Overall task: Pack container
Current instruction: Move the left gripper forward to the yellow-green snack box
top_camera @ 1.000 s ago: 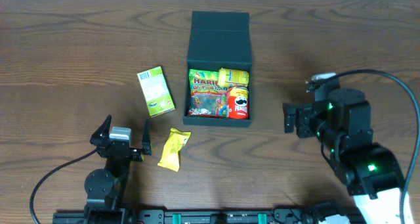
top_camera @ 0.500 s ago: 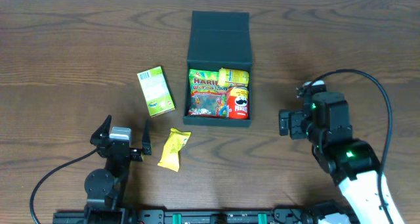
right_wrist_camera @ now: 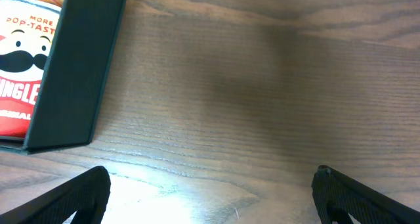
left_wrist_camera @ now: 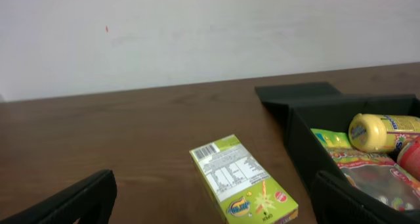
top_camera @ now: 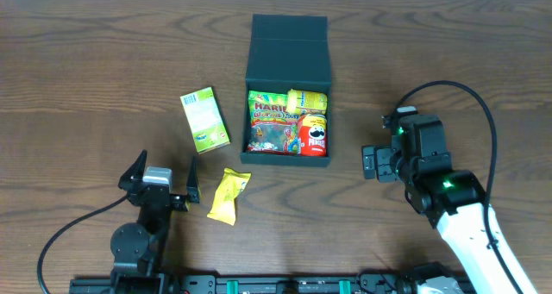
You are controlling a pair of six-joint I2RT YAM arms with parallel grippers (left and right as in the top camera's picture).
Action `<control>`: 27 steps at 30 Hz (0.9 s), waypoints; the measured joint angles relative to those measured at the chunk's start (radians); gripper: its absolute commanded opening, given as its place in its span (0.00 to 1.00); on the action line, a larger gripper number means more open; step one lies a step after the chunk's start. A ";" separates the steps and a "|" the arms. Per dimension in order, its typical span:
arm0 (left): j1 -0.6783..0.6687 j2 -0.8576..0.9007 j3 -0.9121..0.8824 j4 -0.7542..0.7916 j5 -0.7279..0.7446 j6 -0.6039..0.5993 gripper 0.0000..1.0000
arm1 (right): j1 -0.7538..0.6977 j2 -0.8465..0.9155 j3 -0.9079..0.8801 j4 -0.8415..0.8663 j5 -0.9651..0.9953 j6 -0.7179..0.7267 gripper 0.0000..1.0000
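The right claw (top_camera: 367,163) stands wide and holds nothing, hovering over bare wood just right of the dark green, matte, rigid square container (top_camera: 289,48), which sits at the middle of the bench toward the far edge. The left claw (top_camera: 162,170) is also spread wide and empty near the front left edge, with a small crinkled yellow foil sachet (top_camera: 228,196) just beside it and a light-green cardboard carton (top_camera: 205,120) lying flat a little beyond. The container is open, its hinged flap lid laid back flat on the far side. Inside it are a colourful gummy-sweet bag (top_camera: 272,126), a red crisp can (top_camera: 315,134) and a yellow tube (top_camera: 306,98), packed close together. The box looks like stiff board, light even when filled, and its matte walls should give the pads fair purchase. The flap's free edge seems the best place to take hold for closing, since a sideways push on a wall would probably slide the whole box. The carton should pinch well across its narrow sides. The sachet is soft and will likely buckle. The bench (top_camera: 86,53) is dark, smooth wood grain with open room all round, and behind it is a plain pale wall (left_wrist_camera: 197,27).
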 measured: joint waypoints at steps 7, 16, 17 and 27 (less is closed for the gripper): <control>0.000 0.005 0.245 -0.153 -0.048 -0.006 0.95 | 0.000 0.002 0.000 0.000 0.000 0.000 0.99; 0.000 0.212 0.563 -0.306 -0.082 -0.001 0.95 | 0.000 0.002 -0.002 -0.001 0.000 0.000 0.99; 0.000 0.253 0.592 -0.323 -0.084 -0.001 0.95 | 0.000 0.002 -0.002 -0.001 0.000 0.000 0.99; 0.000 0.770 1.082 -0.723 -0.084 -0.047 0.95 | 0.000 0.002 -0.003 -0.003 0.001 0.000 0.99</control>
